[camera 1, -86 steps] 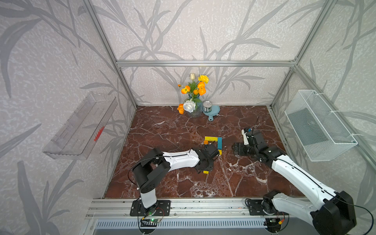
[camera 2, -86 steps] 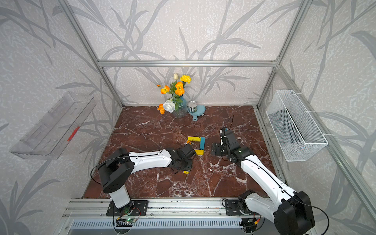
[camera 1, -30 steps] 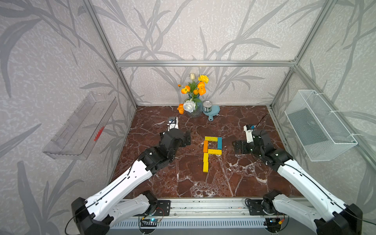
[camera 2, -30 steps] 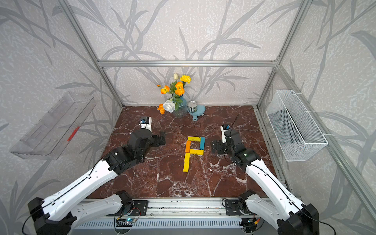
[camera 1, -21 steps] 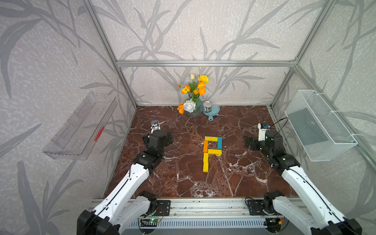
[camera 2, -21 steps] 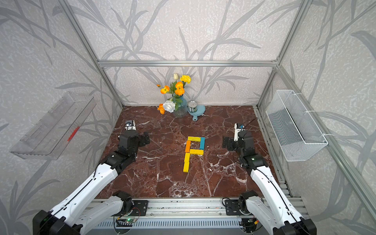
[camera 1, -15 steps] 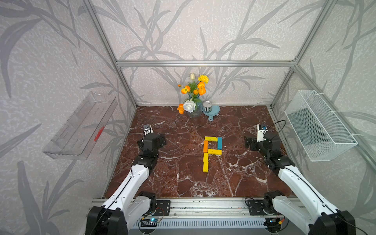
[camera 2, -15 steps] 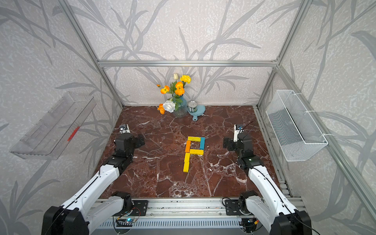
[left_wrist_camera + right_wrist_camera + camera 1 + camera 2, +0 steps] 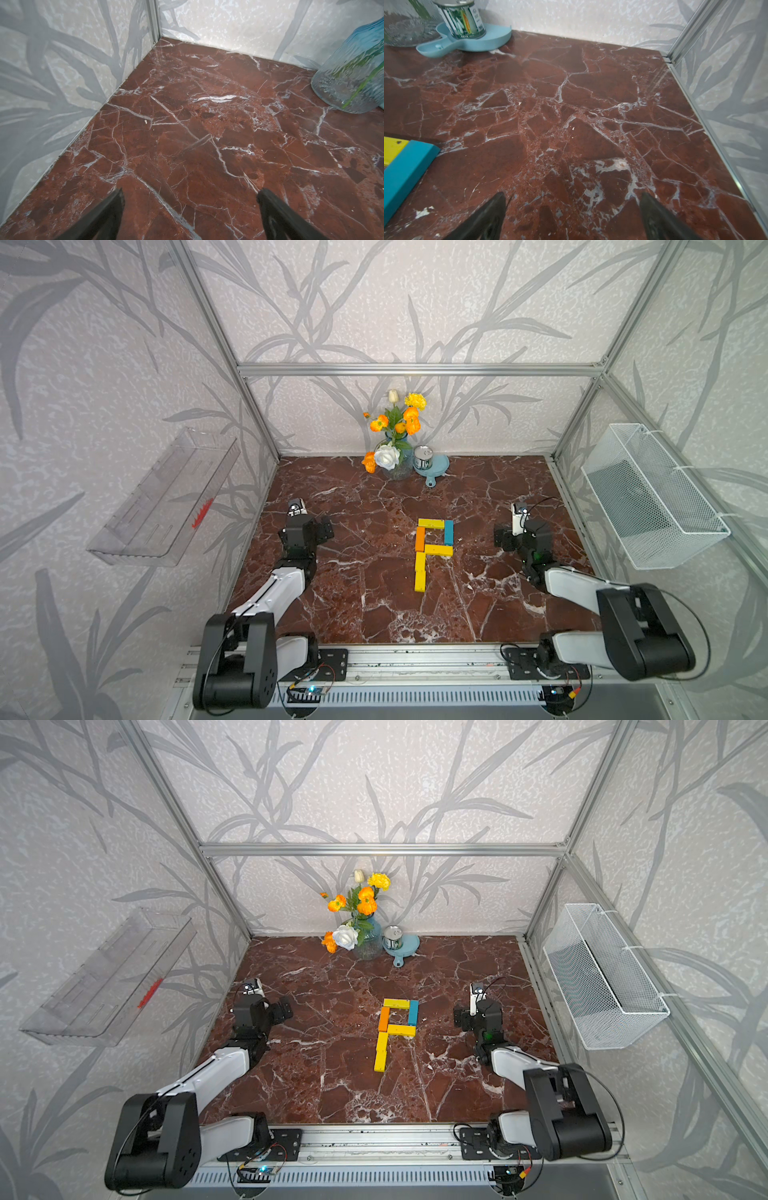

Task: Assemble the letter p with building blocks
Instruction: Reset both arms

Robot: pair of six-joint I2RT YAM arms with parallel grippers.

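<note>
- Left gripper (image 9: 191, 193): jaws spread wide with nothing between them. Only bare red-brown marble desk (image 9: 207, 124) shows between the fingertips. It sits close to the left wall, well apart from the blocks.
- Right gripper (image 9: 573, 195): jaws spread wide and empty, over bare desk to the right of the blocks and not touching them.
- letter p (image 9: 434, 550): lies flat near the middle of the desk between the two grippers, nearer the right one. Both top views show it whole.
- building blocks, six bars, all in the figure and none loose:
  - stem: lower yellow bar (image 9: 420, 581) and upper yellow bar (image 9: 420, 562) end to end, with the orange bar (image 9: 420, 539) continuing the line above them.
  - loop: top yellow bar (image 9: 431, 524) lies crosswise, the teal-blue bar (image 9: 449, 532) runs down the right side, and the middle yellow bar (image 9: 438, 550) lies crosswise beneath, meeting the stem.
  - right wrist view: one end of the teal-blue bar and a corner of a yellow bar show at the frame's edge.
- glass vase (image 9: 397, 466) of orange, yellow and white flowers stands at the back wall.
- tin can (image 9: 423, 457) stands on a light-blue dish (image 9: 438, 467) just beside the vase.
- white wire basket (image 9: 652, 497) hangs on the right wall.
- clear plastic tray (image 9: 166, 497) hangs on the left wall.
</note>
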